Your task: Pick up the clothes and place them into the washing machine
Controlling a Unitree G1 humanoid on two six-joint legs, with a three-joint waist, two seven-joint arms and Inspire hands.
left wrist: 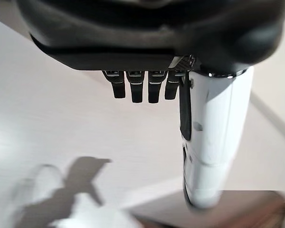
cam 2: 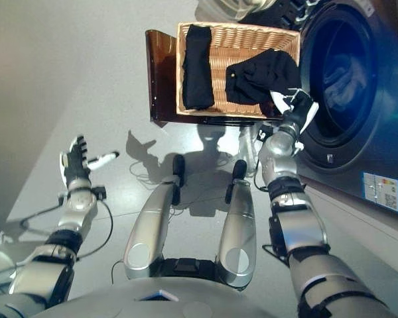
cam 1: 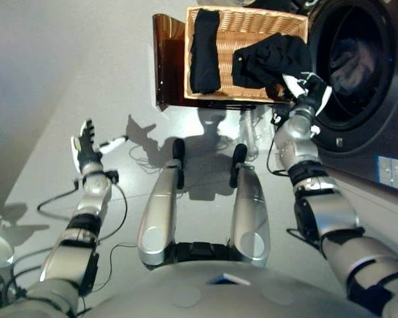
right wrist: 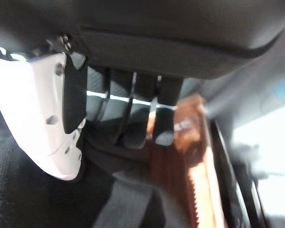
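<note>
Left hand [cam 1: 86, 147]: nearest of the working parts, out at about 11 o'clock over the bare floor [cam 1: 53, 79]; fingers straight and spread, thumb out, holding nothing.
Right hand [cam 1: 304, 93]: reaching to about 1 o'clock, at the near right corner of the wicker basket [cam 1: 252, 26]. Its wrist view shows the fingers [right wrist: 162, 124] bent down into dark cloth with the white-covered thumb beside them; the grasp looks begun, though how firmly it has closed I cannot tell.
Crumpled black garment [cam 1: 268, 59]: in the right half of the basket, its near edge under the right hand.
Folded black garment [cam 1: 204, 50]: lying lengthwise in the left half of the basket, untouched.
Washing machine [cam 1: 358, 66]: at 2 o'clock, just beside the basket; door opening dark, with some cloth apparently inside already.
Stool [cam 1: 167, 59]: dark brown support under the basket.
Doing the step well: gather a thick fold between fingers and thumb before lifting, raise it clear of the basket rim so the weave does not snag, then swing right into the drum mouth.
</note>
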